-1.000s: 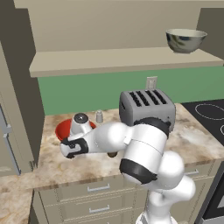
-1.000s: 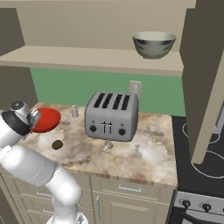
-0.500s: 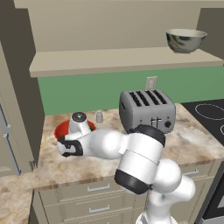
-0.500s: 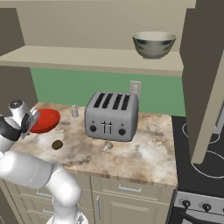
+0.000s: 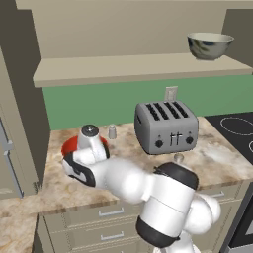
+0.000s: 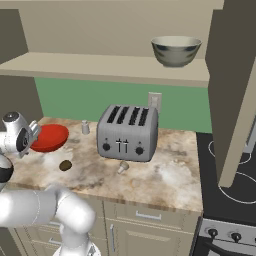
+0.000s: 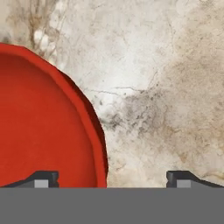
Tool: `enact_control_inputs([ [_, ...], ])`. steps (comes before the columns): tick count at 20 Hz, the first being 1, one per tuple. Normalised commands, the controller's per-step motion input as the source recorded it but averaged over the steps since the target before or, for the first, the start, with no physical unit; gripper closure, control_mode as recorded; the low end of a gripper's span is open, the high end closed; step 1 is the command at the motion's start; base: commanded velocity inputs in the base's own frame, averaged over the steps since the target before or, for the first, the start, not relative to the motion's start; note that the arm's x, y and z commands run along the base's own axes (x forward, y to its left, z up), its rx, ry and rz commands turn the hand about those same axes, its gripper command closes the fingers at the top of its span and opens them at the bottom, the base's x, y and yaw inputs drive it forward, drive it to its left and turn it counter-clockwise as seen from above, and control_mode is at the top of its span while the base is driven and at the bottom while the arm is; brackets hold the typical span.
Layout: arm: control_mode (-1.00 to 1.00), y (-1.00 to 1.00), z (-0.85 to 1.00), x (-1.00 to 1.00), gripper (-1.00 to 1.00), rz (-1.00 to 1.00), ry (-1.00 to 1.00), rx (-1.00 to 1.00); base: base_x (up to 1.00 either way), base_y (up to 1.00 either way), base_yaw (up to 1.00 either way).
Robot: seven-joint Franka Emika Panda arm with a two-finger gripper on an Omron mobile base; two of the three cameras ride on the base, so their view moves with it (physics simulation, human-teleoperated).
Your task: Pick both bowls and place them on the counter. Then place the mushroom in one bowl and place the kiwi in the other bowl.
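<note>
Gripper (image 7: 112,177): I see its fingers spread apart over the red bowl's (image 7: 39,127) rim.
Red bowl: on the counter's (image 6: 165,175) left end.

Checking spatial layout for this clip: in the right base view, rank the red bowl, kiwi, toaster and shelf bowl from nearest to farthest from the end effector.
1. Red bowl, right beside the end effector at the counter's left end.
2. Kiwi, just in front.
3. Toaster, mid-counter.
4. Off-white bowl with a blue-green pattern, up on the shelf, far right.

Glossy white arm (image 5: 163,197) of rounded segments — dark bands at the joints, a grey-capped wrist, small dark fingertips (image 7: 41,178) with grey pads.
</note>
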Motion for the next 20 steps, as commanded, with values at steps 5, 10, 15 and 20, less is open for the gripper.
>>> enact_control_inputs([
  [5,-1.0,-0.15,0.43,-0.43,-1.0,0.02,0.0,0.0,0.0,0.0,0.0],
  [10,-1.0,-0.19,0.42,-0.46,-1.0,0.01,0.0,0.0,0.0,0.0,0.0],
  [15,-1.0,-0.22,0.38,-0.47,-1.0,0.0,0.0,0.0,0.0,0.0,0.0],
  [20,-1.0,-0.27,0.39,-0.48,-1.0,0.0,0.0,0.0,0.0,0.0,0.0],
])
